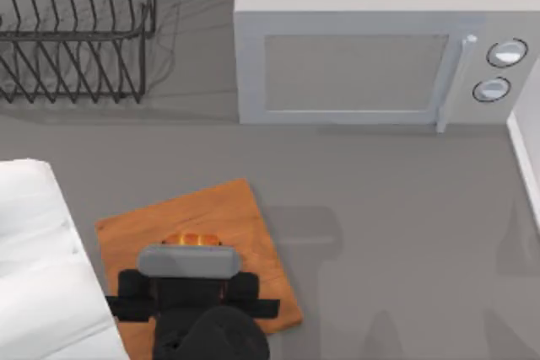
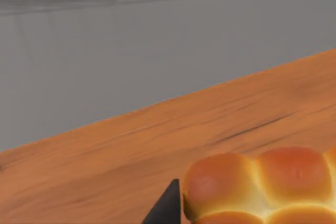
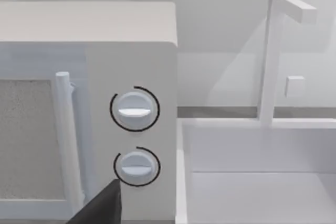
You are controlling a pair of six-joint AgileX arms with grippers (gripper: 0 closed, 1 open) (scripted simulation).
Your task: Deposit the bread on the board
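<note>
The bread [image 2: 262, 187] is a golden-orange cluster of rolls, low over the orange-brown wooden board [image 2: 157, 135]; I cannot tell whether it touches the wood. In the top view, a sliver of the bread [image 1: 192, 239] peeks out from under my left gripper [image 1: 189, 252] near the middle of the board [image 1: 219, 212]. A black fingertip [image 2: 165, 208] presses against the bread's side, so the left gripper is shut on it. My right gripper [image 3: 100, 211] hangs parked in front of the microwave's knobs.
A white microwave [image 1: 371, 56] stands at the back, door closed, two knobs [image 3: 134, 109] on its right. A black wire rack [image 1: 76, 31] sits back left. A white block [image 1: 38, 267] borders the board's left side, and a white basin [image 3: 262, 177] stands right of the microwave.
</note>
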